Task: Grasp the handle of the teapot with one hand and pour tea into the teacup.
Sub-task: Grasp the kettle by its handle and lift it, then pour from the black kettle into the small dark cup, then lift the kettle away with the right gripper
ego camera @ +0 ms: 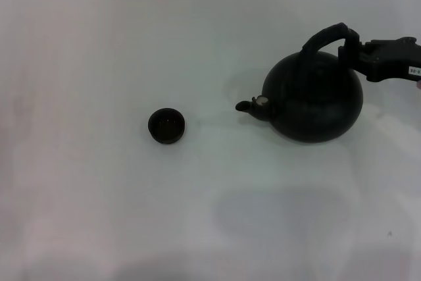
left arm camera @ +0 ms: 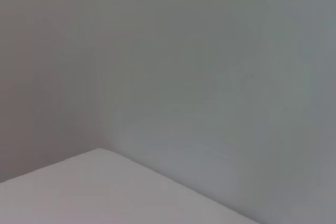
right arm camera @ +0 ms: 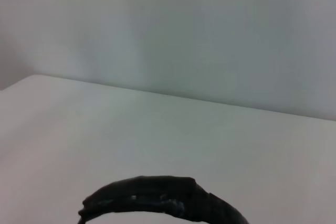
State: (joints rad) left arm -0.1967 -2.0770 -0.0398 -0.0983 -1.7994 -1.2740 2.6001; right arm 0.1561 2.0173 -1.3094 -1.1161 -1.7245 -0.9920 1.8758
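The round matte-black teapot [ego camera: 314, 97] is at the right in the head view, its short spout [ego camera: 250, 105] pointing left toward the teacup. A soft shadow lies on the table well in front of the pot, which still stands on the surface. My right gripper [ego camera: 350, 47] comes in from the right edge and is shut on the handle [ego camera: 323, 37], the black arch over the pot. The right wrist view shows part of that handle [right arm camera: 157, 199] close up. The small dark teacup [ego camera: 166, 126] stands upright, left of the spout with a clear gap. My left gripper is out of view.
A white table [ego camera: 99, 215] spreads under everything, with a pale wall behind it. The left wrist view shows only a table corner [left arm camera: 100, 153] and the wall. A faint shadow [ego camera: 283, 212] lies on the table in front of the teapot.
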